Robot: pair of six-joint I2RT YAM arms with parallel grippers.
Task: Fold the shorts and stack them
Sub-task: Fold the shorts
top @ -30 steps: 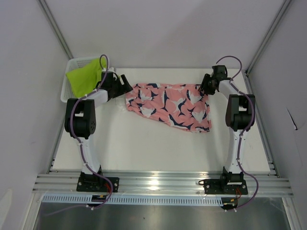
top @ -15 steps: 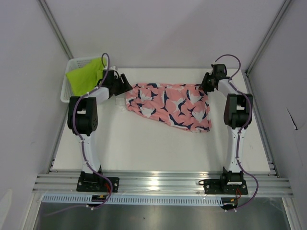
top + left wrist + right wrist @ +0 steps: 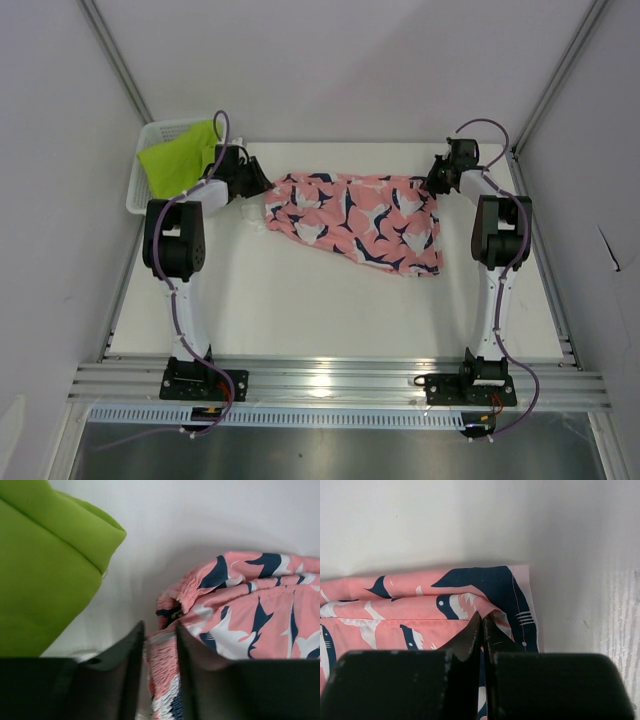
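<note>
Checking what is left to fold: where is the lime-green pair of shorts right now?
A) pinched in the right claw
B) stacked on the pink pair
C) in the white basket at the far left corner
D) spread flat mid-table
C: the lime-green shorts lie bunched in the white basket, while the coral-pink shorts lie spread on the table.

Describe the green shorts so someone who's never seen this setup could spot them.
At the far left corner of the table sits a white mesh basket. The green shorts lie in it: plain lime, unlike the coral-pink printed pair spread mid-table.
</note>
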